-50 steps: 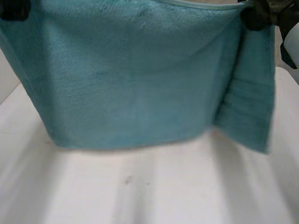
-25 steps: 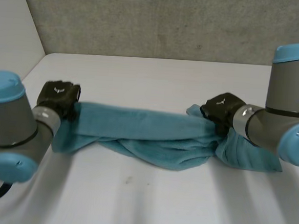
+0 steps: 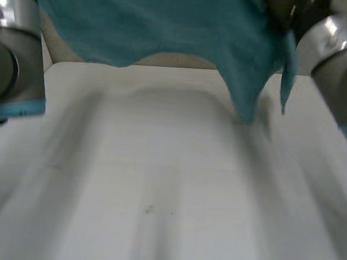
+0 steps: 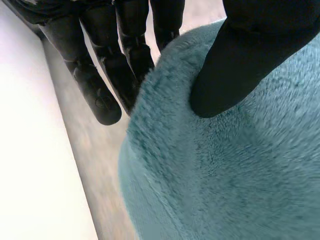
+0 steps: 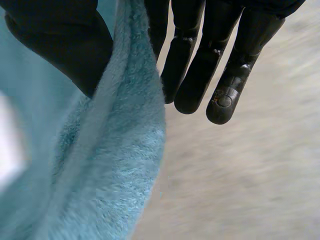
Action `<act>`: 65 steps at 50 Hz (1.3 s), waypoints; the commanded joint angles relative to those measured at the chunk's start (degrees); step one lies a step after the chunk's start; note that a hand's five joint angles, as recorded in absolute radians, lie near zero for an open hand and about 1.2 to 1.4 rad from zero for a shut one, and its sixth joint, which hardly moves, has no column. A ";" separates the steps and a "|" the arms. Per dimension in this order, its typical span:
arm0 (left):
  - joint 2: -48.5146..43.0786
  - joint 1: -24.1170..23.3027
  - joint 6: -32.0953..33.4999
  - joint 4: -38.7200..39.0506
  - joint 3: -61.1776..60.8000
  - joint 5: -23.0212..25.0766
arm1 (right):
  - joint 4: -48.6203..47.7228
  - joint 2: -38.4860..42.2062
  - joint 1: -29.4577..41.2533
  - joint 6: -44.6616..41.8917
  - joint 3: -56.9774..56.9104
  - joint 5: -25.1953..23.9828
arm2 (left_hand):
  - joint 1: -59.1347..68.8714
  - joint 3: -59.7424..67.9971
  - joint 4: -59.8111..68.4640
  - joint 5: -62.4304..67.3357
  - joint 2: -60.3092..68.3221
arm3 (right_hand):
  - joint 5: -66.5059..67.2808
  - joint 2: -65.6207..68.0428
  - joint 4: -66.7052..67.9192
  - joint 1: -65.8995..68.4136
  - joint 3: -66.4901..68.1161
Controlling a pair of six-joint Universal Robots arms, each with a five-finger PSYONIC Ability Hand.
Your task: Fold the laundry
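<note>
Pinching the teal towel (image 3: 168, 28) between thumb and fingers at its top edge, the left hand (image 4: 240, 65) and right hand (image 5: 195, 75) hold it high over the far part of the table (image 3: 157, 194) (probably so it hangs flat for folding).

Teal towel (image 3: 169, 22) (plain), white table (image 3: 157, 194)

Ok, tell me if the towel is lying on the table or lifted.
Lifted: the teal towel hangs over the white table, pinched at its upper edge by the left hand and the right hand.
</note>
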 commanded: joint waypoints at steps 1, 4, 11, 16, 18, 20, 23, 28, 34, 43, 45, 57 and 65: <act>3.04 2.37 -0.02 -1.54 -17.80 0.18 | 11.19 -0.87 -0.51 -0.09 13.34 -5.61 | 14.03 11.60 11.49 15.15 11.22 | 13.27 12.34 11.69 23.73 12.00; 4.09 3.52 -0.01 -1.63 -22.56 0.26 | 13.04 -0.16 -0.51 -0.70 16.77 -8.16 | 14.03 11.60 11.49 15.15 11.22 | 13.27 12.34 11.69 23.73 12.00; 5.24 4.57 -0.02 -1.71 -27.75 0.35 | 13.21 5.98 -0.69 0.17 20.63 -10.35 | 14.03 11.60 11.49 15.15 11.22 | 13.27 12.34 11.69 23.73 12.00; 6.12 5.98 -0.10 -1.98 -28.73 0.26 | 12.86 6.34 -0.42 0.61 22.12 -10.09 | 14.03 11.60 11.49 15.15 11.22 | -18.95 -19.89 -20.54 -8.49 -20.22; 6.64 6.68 -0.28 -2.59 -28.82 0.26 | 12.60 6.25 -0.51 1.23 22.83 -9.91 | 14.03 11.60 11.49 15.15 11.22 | -35.45 -36.38 -37.03 -24.99 -36.72; 7.17 7.04 -0.54 -3.12 -28.82 0.26 | 11.98 6.17 -0.77 2.72 23.54 -9.39 | 14.03 11.60 11.49 15.15 11.22 | -46.89 -47.82 -48.47 -36.43 -48.16; 9.45 7.39 -1.33 -4.35 -28.73 0.18 | 9.87 5.37 -2.88 9.05 25.38 -8.60 | 14.03 11.60 11.49 15.15 11.22 | -49.25 -50.18 -50.83 -38.78 -50.51; 14.80 7.48 -3.87 -6.80 -28.29 0.26 | 6.09 0.28 -7.37 23.03 28.99 -8.24 | 14.03 11.60 11.49 15.15 11.22 | -49.75 -50.68 -51.33 -39.29 -51.02; 22.10 7.13 -6.25 -11.90 -26.01 0.61 | 6.09 -2.71 -15.10 34.54 30.74 -8.60 | 14.03 11.60 11.49 15.15 11.22 | -50.26 -51.19 -51.84 -39.79 -51.52; 26.16 5.98 -6.43 -15.43 -23.63 3.69 | 11.26 -3.85 -17.21 29.81 33.90 -8.33 | 14.03 11.60 11.49 15.15 11.22 | -32.80 -33.73 -34.38 -22.34 -34.07; 26.42 5.72 -6.43 -15.51 -23.37 3.78 | 12.93 -4.11 -17.21 27.18 34.43 -8.33 | 14.03 11.60 11.49 15.15 11.22 | -27.43 -28.37 -29.02 -16.97 -28.70; 25.63 3.52 -6.43 -15.34 -23.81 3.60 | 17.08 -1.50 -16.68 13.53 35.05 -8.24 | 14.03 11.60 11.49 15.15 11.22 | -16.95 -17.88 -18.53 -6.49 -18.22; 24.05 4.84 -6.52 -15.16 -24.69 3.52 | 14.45 6.86 -13.79 13.62 31.10 -6.06 | 14.03 11.60 11.49 15.15 11.22 | -19.13 -20.06 -20.71 -8.66 -20.39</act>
